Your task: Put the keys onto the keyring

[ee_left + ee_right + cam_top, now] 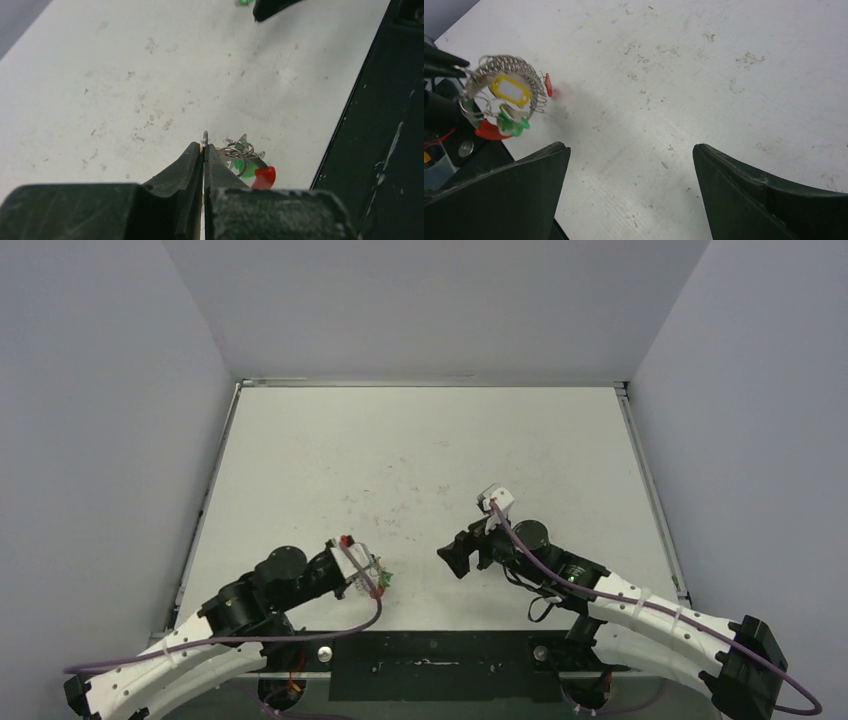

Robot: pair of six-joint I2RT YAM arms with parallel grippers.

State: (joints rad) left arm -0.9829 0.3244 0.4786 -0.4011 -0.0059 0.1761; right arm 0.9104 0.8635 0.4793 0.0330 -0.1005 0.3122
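Left pincer (204, 148) is clamped tight on the wire of the keyring (499, 62), pinching it at the fingertips and holding it well above the bench (420, 440), close to the near edge and left of the middle. The right pincer (630, 148) stands wide apart with nothing between its fingers, also near the near edge, about the middle and clear of the ring. The keys (512, 124) hang bunched inside the coil, green heads low and a yellow head (511, 90) above them, beside a red plastic piece (488, 131). Judgement: the threading looks largely done, though the pictures cannot confirm that each key sits on the wire rather than merely tangled in it. One small green piece (243, 2) shows at the top edge of the left wrist view, just beside a dark fingertip. It is cut off too far to identify, but if it is a key, it remains to be fitted. No container is in view.
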